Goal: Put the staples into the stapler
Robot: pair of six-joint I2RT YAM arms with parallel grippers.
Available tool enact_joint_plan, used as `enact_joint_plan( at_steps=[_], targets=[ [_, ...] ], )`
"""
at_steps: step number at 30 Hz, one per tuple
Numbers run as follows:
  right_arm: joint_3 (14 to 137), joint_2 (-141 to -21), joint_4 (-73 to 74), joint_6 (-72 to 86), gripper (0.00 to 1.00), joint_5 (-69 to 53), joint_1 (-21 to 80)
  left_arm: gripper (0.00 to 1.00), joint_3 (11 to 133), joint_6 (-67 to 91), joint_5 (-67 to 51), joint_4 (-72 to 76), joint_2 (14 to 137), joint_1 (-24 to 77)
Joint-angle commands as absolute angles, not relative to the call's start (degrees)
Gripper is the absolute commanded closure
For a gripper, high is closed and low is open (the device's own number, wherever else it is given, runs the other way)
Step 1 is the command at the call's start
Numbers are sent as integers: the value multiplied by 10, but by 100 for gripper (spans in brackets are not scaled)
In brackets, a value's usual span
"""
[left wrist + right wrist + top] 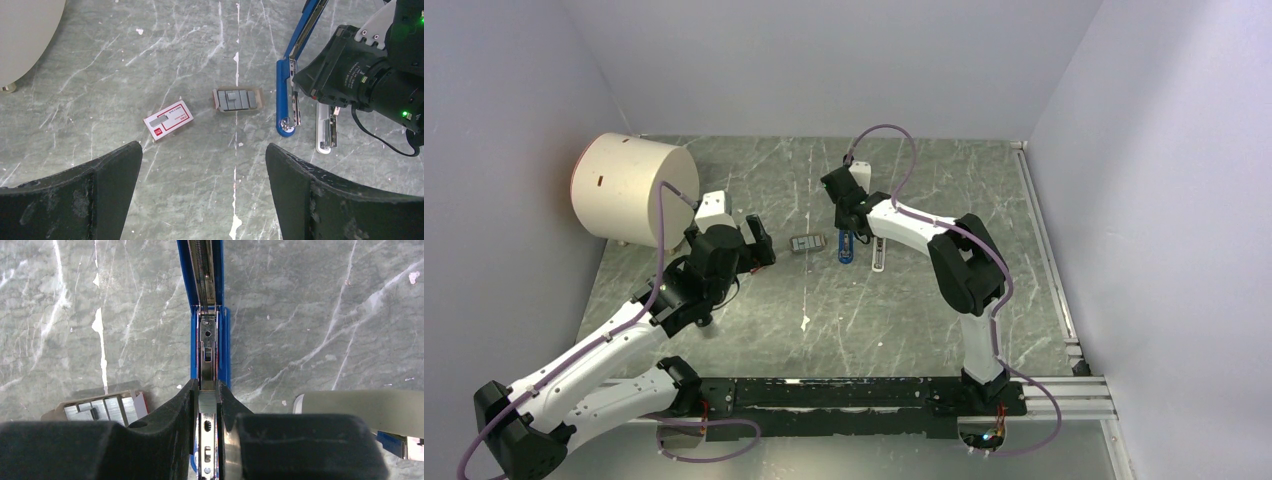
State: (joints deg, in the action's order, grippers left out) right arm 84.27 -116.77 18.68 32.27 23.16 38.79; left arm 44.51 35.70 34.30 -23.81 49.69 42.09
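The blue stapler [846, 246] lies open on the table, its metal channel facing up; it also shows in the left wrist view [283, 95] and the right wrist view [207, 315]. My right gripper [851, 218] [207, 396] is shut on a short grey strip of staples [207, 403], held right over the channel. A small open tray of staples [807, 244] [237, 99] [105, 409] lies just left of the stapler. My left gripper [757, 243] [202, 150] is open and empty, hovering above the table left of the tray.
A red and white staple box [168, 120] lies left of the tray. A pale off-white slim bar [880, 255] [325, 132] lies right of the stapler. A large cream cylinder [634, 185] stands at the back left. Walls enclose the table.
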Motion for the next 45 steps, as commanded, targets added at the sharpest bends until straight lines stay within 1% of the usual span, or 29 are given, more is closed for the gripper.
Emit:
enact_joint_plan(
  at_steps=[1, 20, 33, 45],
  targets=[
    [852, -1171, 189, 319, 80, 229, 384, 2, 454, 351, 350, -229, 493, 417],
    [857, -1176, 194, 319, 80, 228, 383, 2, 454, 351, 349, -230, 493, 417],
    [833, -1143, 161, 314, 81, 235, 383, 2, 454, 351, 348, -229, 494, 417],
    [842, -1163, 177, 315, 81, 235, 383, 2, 456, 349, 348, -228, 496, 417]
  ],
)
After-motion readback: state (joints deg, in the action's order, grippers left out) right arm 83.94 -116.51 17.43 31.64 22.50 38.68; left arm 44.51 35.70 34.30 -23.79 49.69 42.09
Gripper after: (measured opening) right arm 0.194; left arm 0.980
